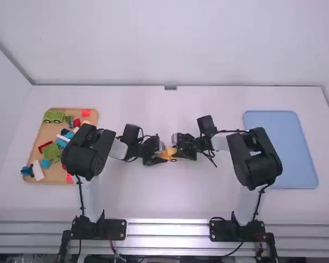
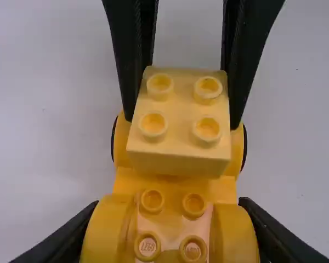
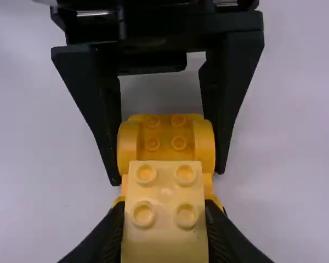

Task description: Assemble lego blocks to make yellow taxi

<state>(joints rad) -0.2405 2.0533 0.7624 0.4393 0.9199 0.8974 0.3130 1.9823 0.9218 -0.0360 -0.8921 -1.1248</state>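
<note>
Clock directions are read off the high view, with twelve pointing away from its camera.

The yellow car [image 2: 174, 185] is at the middle of the white table [image 1: 153, 197], between the two grippers. Its long axis runs from nine o'clock to three o'clock, in line with both grippers. The end with the rounded sides [image 3: 164, 139] faces nine, and the dark wheels [image 2: 245, 149] at the other end face three. I can't tell which end is the front.

The left gripper [image 1: 164, 155] comes in from nine o'clock and is clamped on the rounded sides, one finger against each. The right gripper [image 1: 179, 153] comes in from three and is clamped on the pale yellow block [image 2: 178, 148], one finger on either side. That block is over the wheeled end, its four studs facing up, square with the car. Whether it is pressed down fully, I can't tell.

At nine o'clock from the car is a brown tray [image 1: 60, 182] of loose pieces. A green piece with wheels [image 1: 54, 115] lies toward its eleven, a red block [image 1: 85, 113] toward its one, and a white piece [image 1: 37, 170] toward its seven. At three o'clock from the car is a blue tray [image 1: 288, 145], partly behind the right arm.
</note>
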